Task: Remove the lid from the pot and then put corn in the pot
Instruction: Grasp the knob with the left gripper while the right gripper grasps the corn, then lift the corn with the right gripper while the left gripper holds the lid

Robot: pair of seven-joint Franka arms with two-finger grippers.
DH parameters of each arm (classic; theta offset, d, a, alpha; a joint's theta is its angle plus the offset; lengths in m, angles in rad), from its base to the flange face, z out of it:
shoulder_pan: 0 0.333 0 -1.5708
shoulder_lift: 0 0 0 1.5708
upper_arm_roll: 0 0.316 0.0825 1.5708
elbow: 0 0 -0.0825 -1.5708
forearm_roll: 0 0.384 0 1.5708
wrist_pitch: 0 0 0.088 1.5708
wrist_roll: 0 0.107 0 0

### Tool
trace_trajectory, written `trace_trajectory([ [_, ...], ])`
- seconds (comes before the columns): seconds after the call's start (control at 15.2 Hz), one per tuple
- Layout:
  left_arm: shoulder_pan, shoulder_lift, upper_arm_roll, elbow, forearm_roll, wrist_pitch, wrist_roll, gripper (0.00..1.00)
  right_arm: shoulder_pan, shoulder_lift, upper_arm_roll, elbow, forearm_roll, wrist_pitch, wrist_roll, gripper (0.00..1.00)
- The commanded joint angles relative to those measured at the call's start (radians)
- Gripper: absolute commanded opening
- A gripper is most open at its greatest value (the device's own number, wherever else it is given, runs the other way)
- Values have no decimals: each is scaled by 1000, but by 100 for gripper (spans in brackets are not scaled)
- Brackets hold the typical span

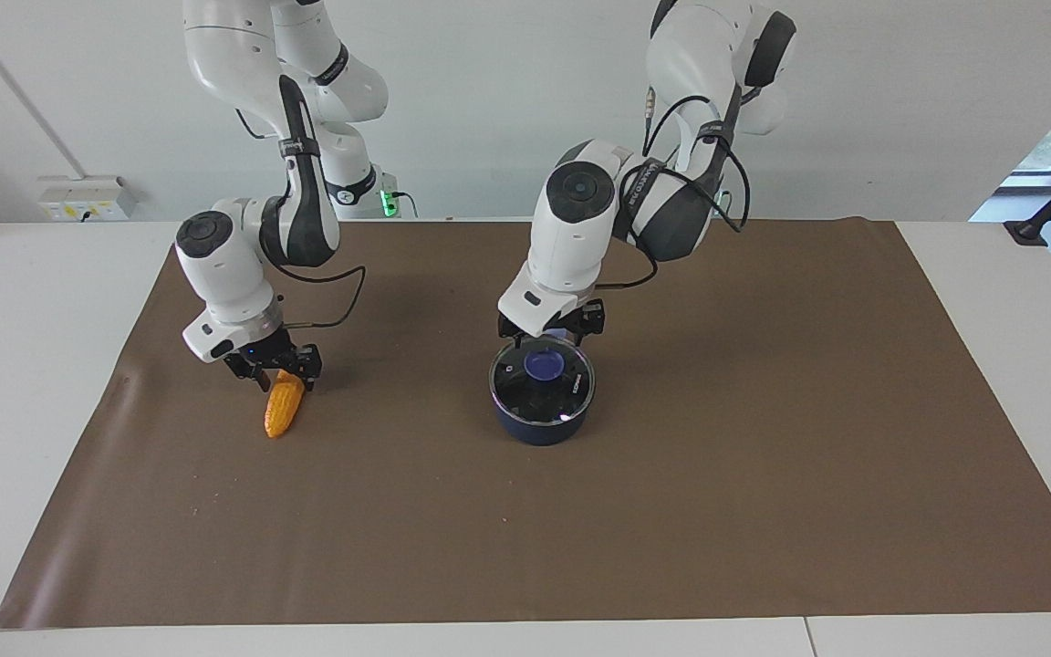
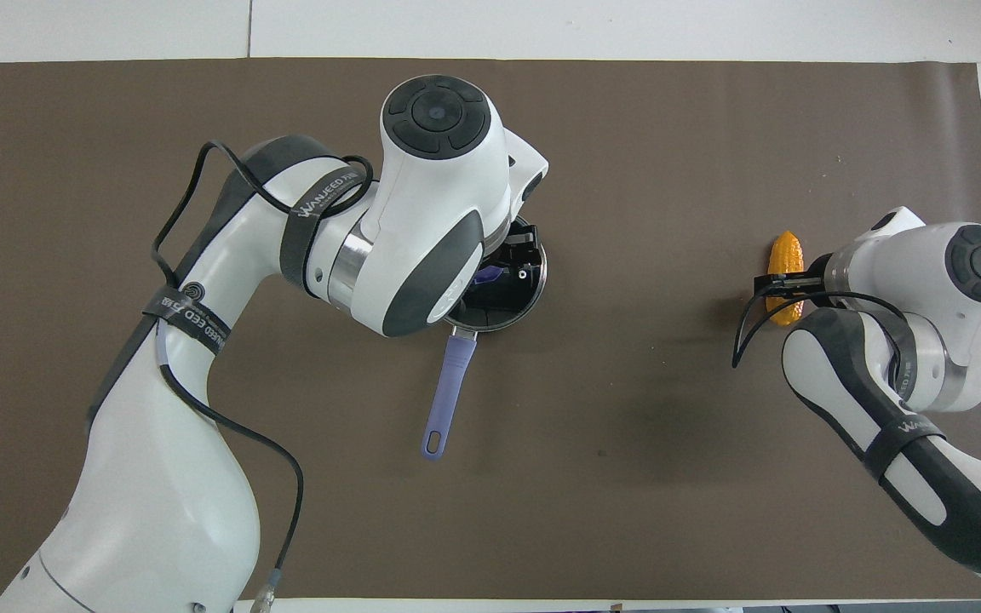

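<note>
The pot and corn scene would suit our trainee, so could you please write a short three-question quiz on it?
1. True or false: the lid sits on the pot.
2. Which gripper is at the corn? A) left gripper B) right gripper
3. Fill in: the left gripper is over the lid's blue ____.

Key: 1 true. 2 B: the right gripper is down around the cob's middle. 3 knob.
</note>
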State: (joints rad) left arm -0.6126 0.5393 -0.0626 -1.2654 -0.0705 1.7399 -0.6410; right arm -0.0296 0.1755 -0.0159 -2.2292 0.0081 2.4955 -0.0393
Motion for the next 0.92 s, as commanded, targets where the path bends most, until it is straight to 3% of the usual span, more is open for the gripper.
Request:
trace_trajectory([
  [0.0,-16,27,17,44,24,-13,-71,100,-12,9,7,-4,10,25,-30,66],
  [0.07,-18,27,17,43,24,-8,-83,100,-10,9,7,-3,10,23,-24,51],
  [0.2,-16,28,17,41,24,4,-92,100,-13,9,7,2,10,10,-25,0],
  [0.4,-16,42,21,32,26,36,-94,100,-1,9,7,26,9,-35,-30,0],
  [0.59,-18,51,21,26,43,70,-123,100,28,32,7,169,4,-232,-24,0],
  [0.86,-18,50,21,11,46,81,-124,100,39,47,8,272,1,-358,31,0],
])
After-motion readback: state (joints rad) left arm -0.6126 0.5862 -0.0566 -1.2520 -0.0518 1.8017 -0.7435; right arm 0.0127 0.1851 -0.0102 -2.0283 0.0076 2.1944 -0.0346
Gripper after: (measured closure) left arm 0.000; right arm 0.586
